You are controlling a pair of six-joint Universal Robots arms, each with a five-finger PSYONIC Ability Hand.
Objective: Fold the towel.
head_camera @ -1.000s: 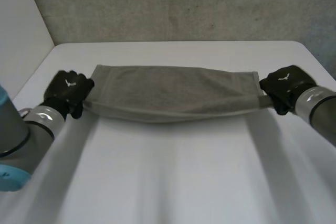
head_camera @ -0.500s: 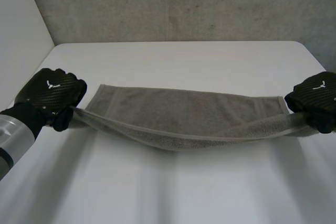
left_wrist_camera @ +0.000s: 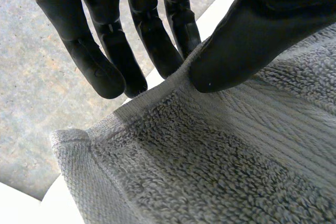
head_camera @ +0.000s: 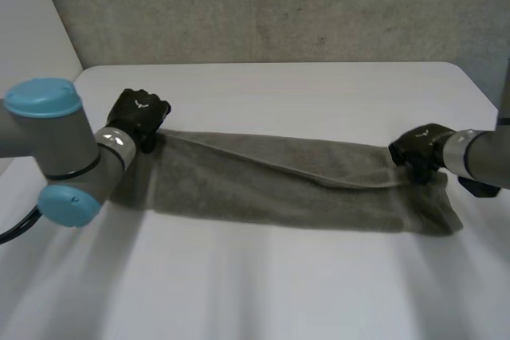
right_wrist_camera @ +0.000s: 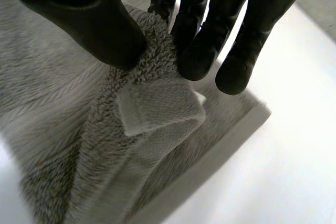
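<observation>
Nearest the camera in the head view lies the front part of the white table (head_camera: 263, 292). Next back is the towel (head_camera: 279, 193): grey terry, doubled lengthwise into a long band, lying across the table's middle from L to R. Its near edge rests flat on the table. A raised fold line runs along the upper layer from the far L corner toward the R end; it looks slightly lifted approx. mid-span, though the line is faint there. L arm (head_camera: 56, 145) (grey joint, light-blue caps) enters at the near L side. L hand (head_camera: 139, 113) is at the towel's far L corner. L wrist view: thumb on top of the terry, fingers (left_wrist_camera: 157, 45) straight behind the hem, edge pinched between them, i.e. L hand is grasping the towel. R arm (head_camera: 478, 157) enters from the R side. R hand (head_camera: 418, 149) is at the towel's far R corner. R wrist view: thumb and fingers (right_wrist_camera: 202, 45) close on a bunched corner of the upper layer, w/ the woven hem band folded over just below the fingertips, i.e. R hand is grasping the towel; the lower layer lies flat on the table beneath. Behind the towel comes the table's far part, then a grey concrete wall (head_camera: 263, 5); a white panel (head_camera: 32, 37) stands at the far L.
</observation>
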